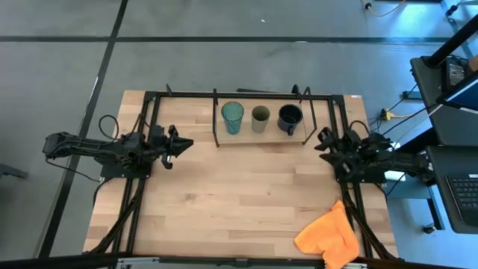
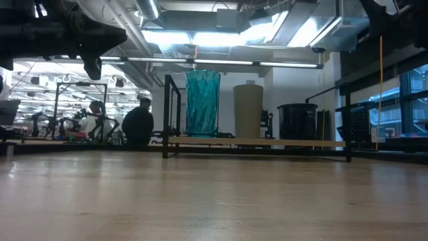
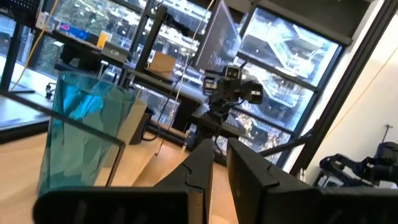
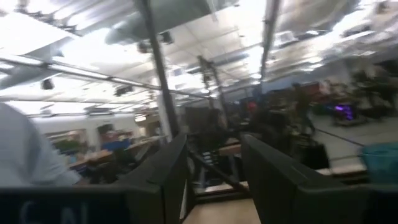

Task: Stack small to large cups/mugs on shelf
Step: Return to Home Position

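The shelf, a light board in a black rod frame, stands at the table's far middle. On it, left to right, stand the teal-green tumbler, the olive-tan cup and the navy mug, each upright on its base; they also show in the low view: tumbler, cup, mug. My left gripper hovers left of the shelf, shut and empty, pointing toward the tumbler. My right gripper hovers just right of the shelf's right end, open and empty.
An orange cloth lies at the table's near right corner. The shelf's black upright ends stand on either side of the cups. A person is in the room behind the table. Bare tabletop lies in front of the shelf.
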Tool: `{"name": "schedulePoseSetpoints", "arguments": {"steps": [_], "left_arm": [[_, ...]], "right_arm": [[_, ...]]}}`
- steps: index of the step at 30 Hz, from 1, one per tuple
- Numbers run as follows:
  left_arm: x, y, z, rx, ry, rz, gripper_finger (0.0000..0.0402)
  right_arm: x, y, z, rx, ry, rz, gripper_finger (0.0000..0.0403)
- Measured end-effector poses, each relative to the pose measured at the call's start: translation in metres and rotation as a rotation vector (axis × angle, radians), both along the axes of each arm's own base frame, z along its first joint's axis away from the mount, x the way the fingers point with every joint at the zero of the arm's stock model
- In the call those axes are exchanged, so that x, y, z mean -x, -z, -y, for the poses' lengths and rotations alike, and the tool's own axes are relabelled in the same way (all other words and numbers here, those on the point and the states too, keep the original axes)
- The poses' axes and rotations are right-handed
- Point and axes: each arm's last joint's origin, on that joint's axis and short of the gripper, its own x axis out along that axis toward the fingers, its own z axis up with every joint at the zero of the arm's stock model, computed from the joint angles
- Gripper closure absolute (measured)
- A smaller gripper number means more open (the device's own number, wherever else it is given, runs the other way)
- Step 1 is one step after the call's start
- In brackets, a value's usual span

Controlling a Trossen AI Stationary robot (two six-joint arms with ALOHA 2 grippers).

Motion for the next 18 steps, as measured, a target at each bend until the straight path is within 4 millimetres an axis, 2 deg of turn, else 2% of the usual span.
{"name": "schedulePoseSetpoints", "arguments": {"steps": [3, 6, 10, 15, 18], "left_arm": [[-0.001, 0.003, 0.0, 0.0, 0.0, -0.035, 0.036], [-0.001, 0.007, 0.0, 0.001, 0.0, -0.074, 0.036], [-0.002, 0.012, -0.001, 0.005, -0.025, -0.128, 0.036], [-0.002, 0.021, -0.001, 0.007, -0.042, -0.224, 0.036], [-0.002, 0.028, 0.001, 0.015, 0.035, -0.286, 0.036]], "right_arm": [[-0.003, 0.011, -0.001, 0.008, -0.044, -0.006, 0.0249], [-0.004, 0.014, -0.001, -0.005, -0.05, -0.039, 0.0249], [-0.005, 0.018, -0.002, 0.105, -0.038, -0.058, 0.0249], [-0.01, 0.033, -0.002, 0.217, -0.032, -0.186, 0.0249], [-0.011, 0.041, -0.002, 0.227, -0.032, -0.272, 0.0249]]}}
